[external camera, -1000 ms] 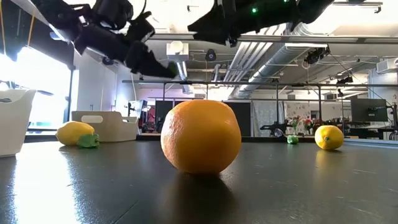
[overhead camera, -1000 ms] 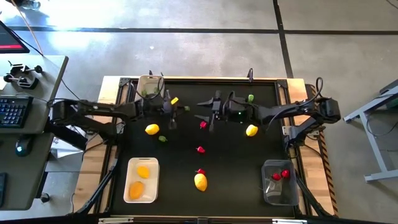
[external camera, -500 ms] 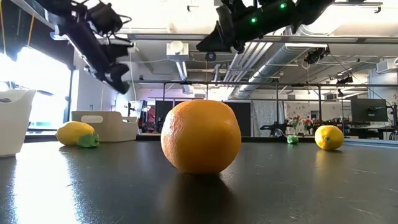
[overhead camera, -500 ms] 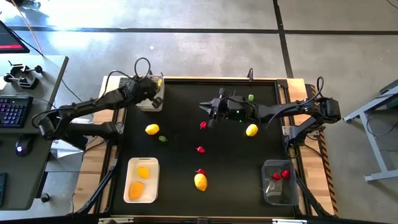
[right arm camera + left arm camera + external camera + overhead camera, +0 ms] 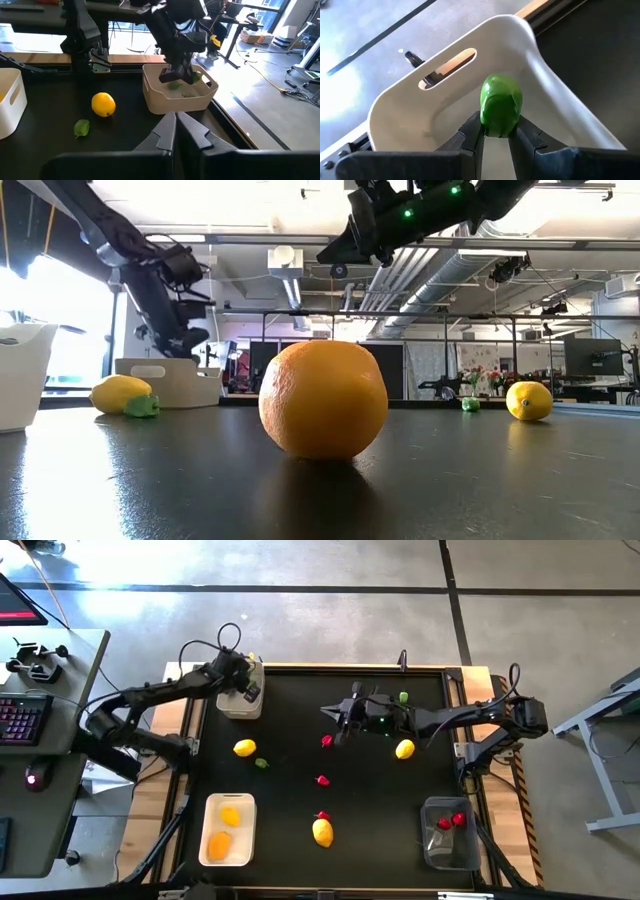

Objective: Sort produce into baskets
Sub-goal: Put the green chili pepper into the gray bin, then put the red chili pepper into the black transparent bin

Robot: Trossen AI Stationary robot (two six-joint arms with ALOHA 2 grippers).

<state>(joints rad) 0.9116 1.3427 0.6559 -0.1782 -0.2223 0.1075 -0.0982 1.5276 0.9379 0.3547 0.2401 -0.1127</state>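
One green piece [image 5: 501, 104] is sitting pinched in the left hand [image 5: 495, 136], hanging over the far-left tub [image 5: 445, 107] for dropping. The right hand [image 5: 176, 131] is waiting, shut and empty.

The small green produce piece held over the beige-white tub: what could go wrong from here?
1. The left gripper pinches the small green produce piece only at its lower end, so it may slip out early.
2. It hangs near the wall of the beige-white tub; released there, it might bounce out.

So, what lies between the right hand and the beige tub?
In the right wrist view, only bare black table lies between the shut right hand and the beige tub.
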